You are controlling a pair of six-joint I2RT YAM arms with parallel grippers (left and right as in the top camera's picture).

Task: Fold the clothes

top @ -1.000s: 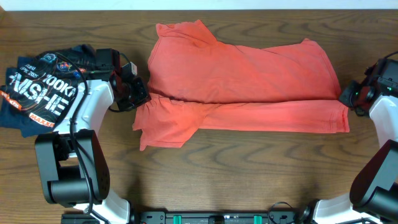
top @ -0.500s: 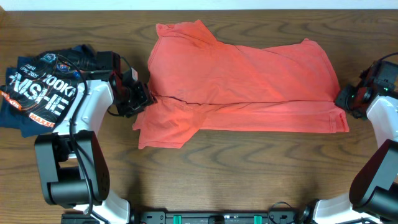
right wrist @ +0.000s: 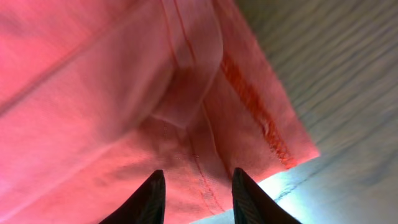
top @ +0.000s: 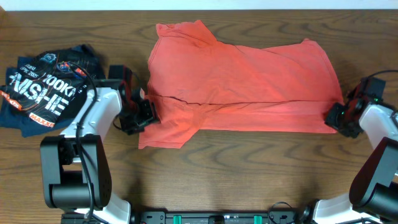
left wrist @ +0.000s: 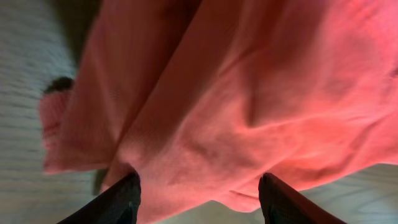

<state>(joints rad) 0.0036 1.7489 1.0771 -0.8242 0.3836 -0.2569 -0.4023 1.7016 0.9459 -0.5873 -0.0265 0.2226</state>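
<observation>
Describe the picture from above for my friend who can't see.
A coral-red T-shirt, folded lengthwise, lies on a wooden table. The left gripper and right gripper sit at its two ends; a dark printed garment lies further left.

One table (top: 249,171) is carrying two garments: one coral-red T-shirt (top: 242,81), one dark navy garment (top: 43,90). Two robot arms are standing there, left arm (top: 94,113) and right arm (top: 380,119).
</observation>
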